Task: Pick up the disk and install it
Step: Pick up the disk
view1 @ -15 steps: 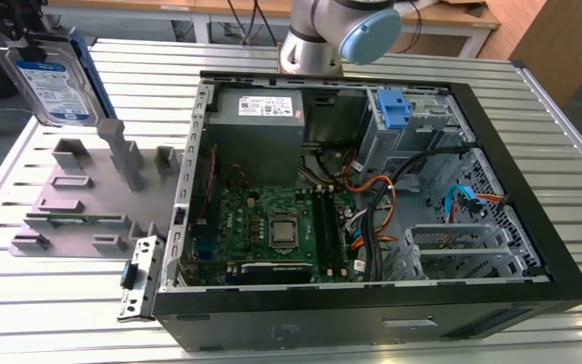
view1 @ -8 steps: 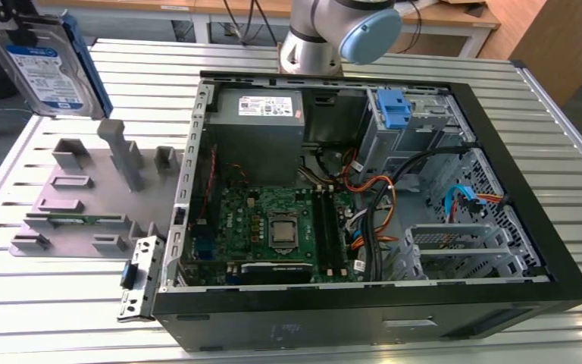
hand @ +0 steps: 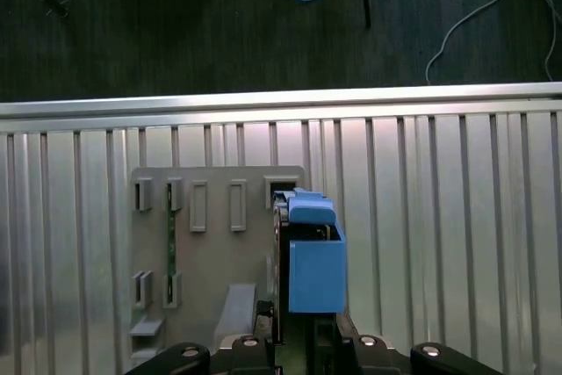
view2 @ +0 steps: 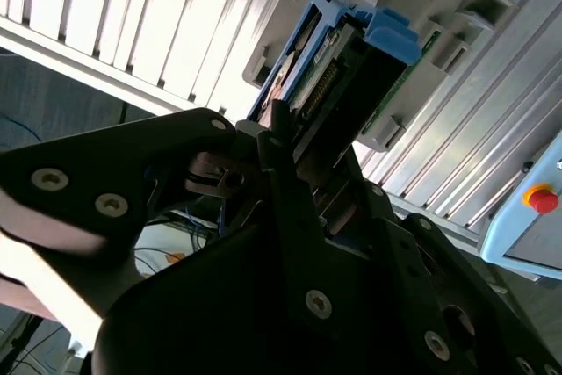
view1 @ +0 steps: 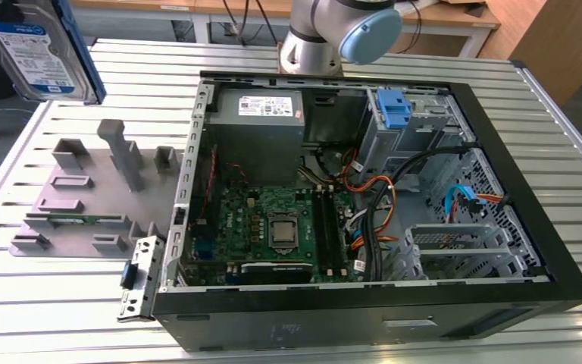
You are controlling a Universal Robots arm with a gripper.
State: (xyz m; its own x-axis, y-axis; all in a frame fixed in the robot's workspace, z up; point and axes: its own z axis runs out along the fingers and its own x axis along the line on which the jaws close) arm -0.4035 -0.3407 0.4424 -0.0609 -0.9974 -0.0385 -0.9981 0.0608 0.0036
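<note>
Disk (view1: 39,49), flat silver metal with blue rails, clamped in gripper (view2: 307,160).

1. One disk (view1: 33,57), silver with blue rails.
2. One gripper (hand: 299,331).
3. One robot arm (view1: 347,30).
4. One open computer case (view1: 321,326).
5. One grey power-supply box (view1: 258,114) with a white sticker inside it.
6. One green motherboard (view1: 270,227).
7. One blue bracket (view1: 394,110) in the case.
8. One grey slotted plate (view1: 99,201).
9. One slatted metal table (view1: 48,303).
</note>
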